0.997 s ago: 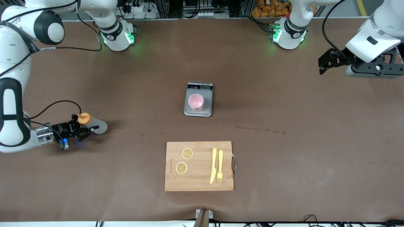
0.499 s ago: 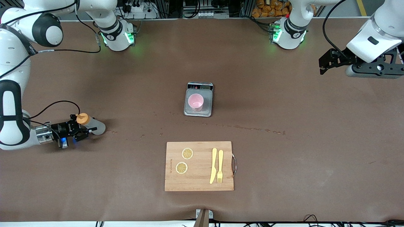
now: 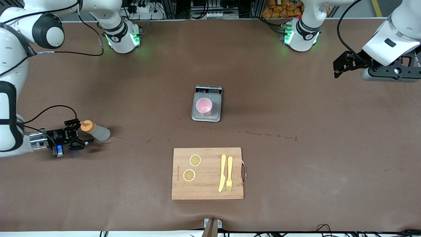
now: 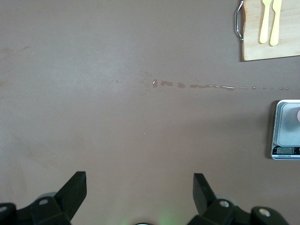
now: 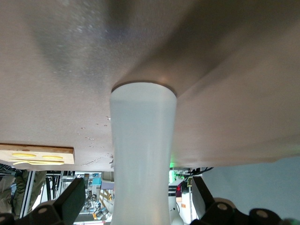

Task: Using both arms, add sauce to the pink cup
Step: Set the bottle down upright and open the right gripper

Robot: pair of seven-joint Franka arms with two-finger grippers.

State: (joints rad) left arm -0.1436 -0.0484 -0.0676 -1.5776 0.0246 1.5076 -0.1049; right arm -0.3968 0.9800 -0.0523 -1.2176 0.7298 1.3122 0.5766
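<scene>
The sauce [image 3: 97, 132], a translucent squeeze bottle with an orange cap, stands upright on the table near the right arm's end. My right gripper [image 3: 83, 132] lies level at cap height, open, one finger on each side of the bottle with gaps showing. The right wrist view shows the sauce [image 5: 143, 140] between the spread fingers of the right gripper [image 5: 138, 187]. The pink cup [image 3: 204, 106] stands on a grey scale [image 3: 206, 117] mid-table. My left gripper [image 3: 339, 65] waits open, high over the left arm's end; in its own view the left gripper [image 4: 139, 187] holds nothing.
A wooden cutting board [image 3: 208, 184] with two lemon slices [image 3: 195, 160], a yellow knife [image 3: 222, 172] and a fork [image 3: 229, 173] lies nearer the front camera than the scale. A line of spilled drops [image 3: 263, 134] runs between them. The scale [image 4: 287, 136] shows in the left wrist view.
My right gripper went from shut on the sauce to open, and drew back a little toward the right arm's end. The bottle stays standing. The left arm barely moved.
</scene>
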